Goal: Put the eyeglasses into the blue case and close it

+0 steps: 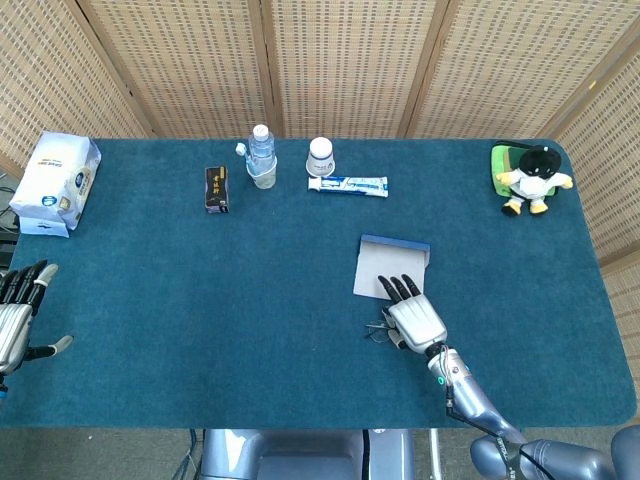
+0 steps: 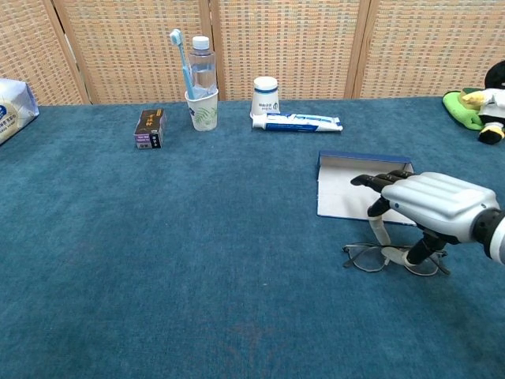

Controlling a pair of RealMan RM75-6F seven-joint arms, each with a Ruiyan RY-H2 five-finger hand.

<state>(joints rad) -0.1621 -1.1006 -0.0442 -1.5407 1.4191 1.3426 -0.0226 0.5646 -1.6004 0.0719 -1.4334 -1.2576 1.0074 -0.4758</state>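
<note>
Pickup step in hand. My right hand [image 2: 430, 207] hovers over the eyeglasses [image 2: 379, 258], which lie on the table [image 2: 197, 260] just in front of the open blue case [image 2: 355, 185]; whether the fingers grip the frame, I cannot tell. Left hand [image 1: 15, 315] idle at the table edge, fingers apart, holding nothing. Next: secure the frame, lift, carry back into the case.

Right hand [image 2: 430, 207] with glossy white ridged back, black fingers [image 2: 369, 182], silver-grey forearm, left hand [image 1: 14, 310] likewise black-fingered
</note>
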